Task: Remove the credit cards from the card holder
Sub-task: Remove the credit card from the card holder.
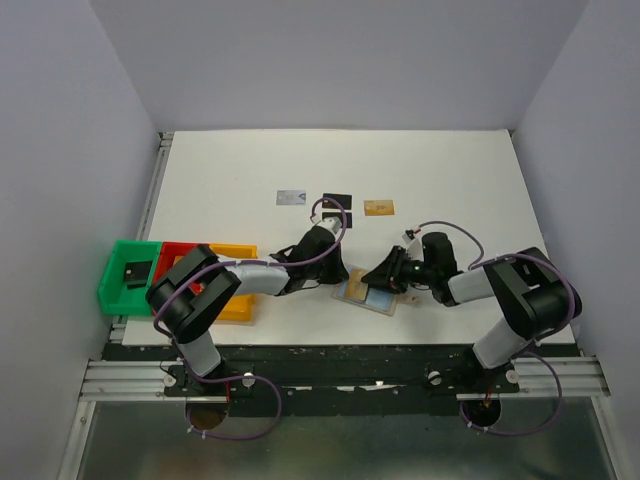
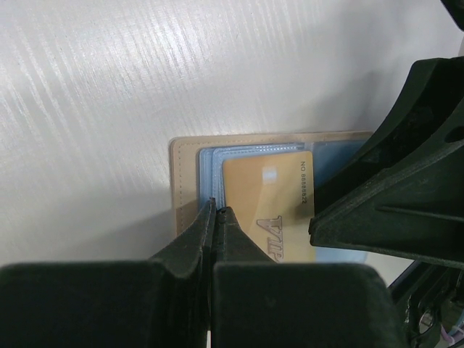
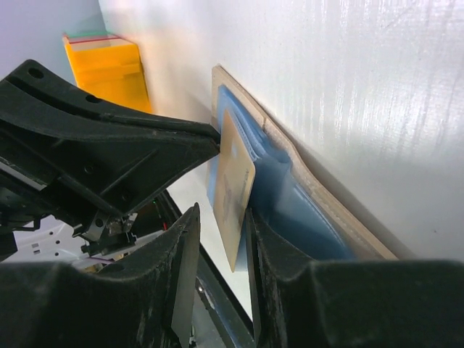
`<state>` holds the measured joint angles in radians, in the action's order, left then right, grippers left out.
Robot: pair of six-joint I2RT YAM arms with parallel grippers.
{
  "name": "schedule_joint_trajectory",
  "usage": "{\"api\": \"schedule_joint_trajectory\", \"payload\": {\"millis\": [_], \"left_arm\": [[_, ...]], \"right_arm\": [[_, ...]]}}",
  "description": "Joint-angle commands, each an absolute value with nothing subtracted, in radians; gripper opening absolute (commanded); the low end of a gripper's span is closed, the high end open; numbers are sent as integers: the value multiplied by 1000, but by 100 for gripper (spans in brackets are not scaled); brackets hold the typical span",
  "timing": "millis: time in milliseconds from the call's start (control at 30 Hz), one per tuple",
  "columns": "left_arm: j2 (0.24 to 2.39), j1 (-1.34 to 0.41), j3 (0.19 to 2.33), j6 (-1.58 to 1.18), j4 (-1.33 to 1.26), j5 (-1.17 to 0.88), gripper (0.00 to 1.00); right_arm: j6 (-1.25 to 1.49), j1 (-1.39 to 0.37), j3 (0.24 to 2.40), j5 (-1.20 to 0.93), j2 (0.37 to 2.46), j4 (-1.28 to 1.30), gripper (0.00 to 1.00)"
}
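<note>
The card holder [image 1: 362, 297] lies open on the table, tan outside [image 2: 185, 181], blue-grey inside [image 3: 290, 210]. One gold-orange credit card [image 2: 264, 206] stands partly out of its pocket [image 3: 235, 181]. My left gripper [image 2: 218, 207] is shut, pinching the holder's blue-grey left edge. My right gripper [image 3: 222, 217] is open, with one finger on each side of the raised gold card and a gap on the left side. On the table beyond lie a silver-grey card [image 1: 290, 196], two black cards [image 1: 338, 200] [image 1: 341, 216] and another gold-orange card [image 1: 379, 207].
Green [image 1: 112, 285], red [image 1: 178, 250] and yellow [image 1: 240, 305] bins stand at the left near edge; a small black chunky object [image 1: 133, 270] lies in the green one. The yellow bin also shows in the right wrist view [image 3: 109, 65]. The two grippers nearly touch over the holder.
</note>
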<state>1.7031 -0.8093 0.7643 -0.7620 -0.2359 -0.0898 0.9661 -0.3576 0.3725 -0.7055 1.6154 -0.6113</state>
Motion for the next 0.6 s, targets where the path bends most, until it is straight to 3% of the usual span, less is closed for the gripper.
{"api": "schedule_joint_trajectory", "payload": {"millis": [0,567], "left_arm": [[1703,-824,718,-761,-104,-54,0],[1709,-838,715,-742,-150,-86,0]], "right_arm": [[1035,-351,356,-738,1652,-788,39],[1057,-370,408,-785,1743,-831,39]]}}
